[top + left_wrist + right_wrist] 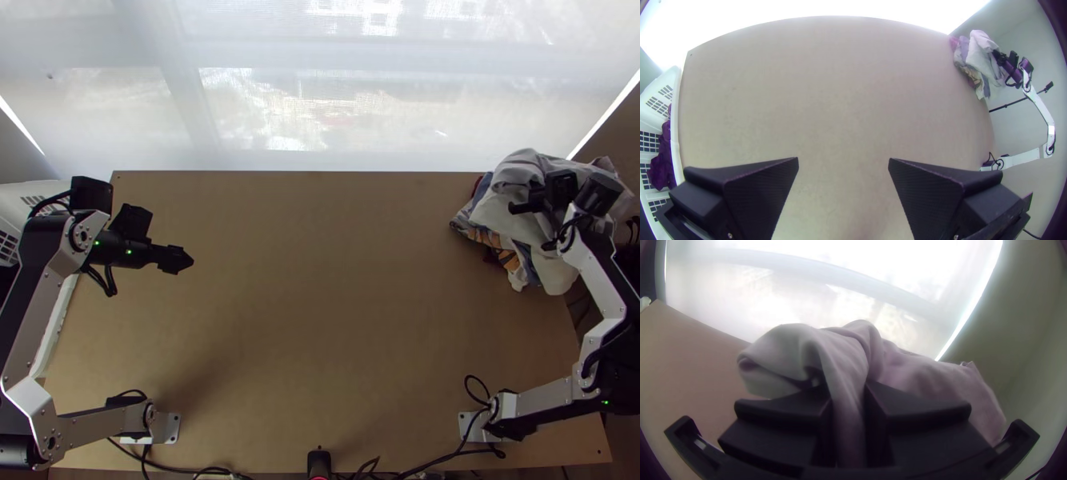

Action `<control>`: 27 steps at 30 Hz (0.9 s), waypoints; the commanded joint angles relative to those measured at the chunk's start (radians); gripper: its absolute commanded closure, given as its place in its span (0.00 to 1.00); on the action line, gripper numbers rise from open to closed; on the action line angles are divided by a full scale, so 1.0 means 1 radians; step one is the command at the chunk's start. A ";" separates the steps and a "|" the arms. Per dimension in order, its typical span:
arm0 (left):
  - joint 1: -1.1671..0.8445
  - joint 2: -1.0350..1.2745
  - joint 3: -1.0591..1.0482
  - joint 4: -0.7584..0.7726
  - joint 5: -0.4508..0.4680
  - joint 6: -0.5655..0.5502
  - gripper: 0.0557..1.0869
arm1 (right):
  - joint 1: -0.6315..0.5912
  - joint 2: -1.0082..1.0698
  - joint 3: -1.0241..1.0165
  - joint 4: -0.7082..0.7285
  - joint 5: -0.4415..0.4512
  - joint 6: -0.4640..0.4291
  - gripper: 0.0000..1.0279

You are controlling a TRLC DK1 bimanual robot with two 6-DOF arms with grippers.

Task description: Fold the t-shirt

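Right gripper (pixel 558 190) clenching a bunched pale garment (pixel 498 206) at the wooden table's (pixel 336 296) far right corner, patterned cloth (pixel 485 237) peeking out underneath, left gripper (pixel 178 259) hovering wide open above the left side.

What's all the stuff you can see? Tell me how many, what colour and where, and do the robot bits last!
table: one, light brown, middle
cloth pile: one, mostly whitish with patterned parts, bunched at the far right corner
basket: one, white, left edge
purple cloth: count unclear, inside the basket
window covering: one, whitish, beyond the table
cables: several, black, near edge
left arm: one, silver-grey and black, left side
right arm: one, same colours, right side
left tool: one, black, open above the table
right tool: one, black, gripping whitish cloth
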 commanded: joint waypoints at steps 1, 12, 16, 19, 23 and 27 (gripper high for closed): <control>0.002 0.020 -0.007 0.026 0.002 -0.007 0.04 | 0.068 -0.098 -0.187 0.056 0.028 0.017 0.97; -0.012 0.029 -0.036 0.052 0.005 -0.016 0.04 | 0.023 -0.070 -0.325 0.172 0.036 -0.064 0.96; -0.012 0.029 -0.038 0.055 0.006 -0.018 0.04 | 0.014 -0.076 -0.317 0.174 0.036 -0.064 0.70; -0.012 0.026 -0.046 0.060 0.009 -0.022 0.04 | 0.014 -0.090 -0.308 0.174 0.039 -0.062 0.45; -0.012 0.013 -0.065 0.066 0.009 -0.024 0.04 | 0.019 -0.133 -0.302 0.169 0.048 -0.058 0.14; -0.010 0.003 -0.072 0.066 0.009 -0.025 0.04 | 0.020 -0.168 -0.302 0.171 0.052 -0.052 0.05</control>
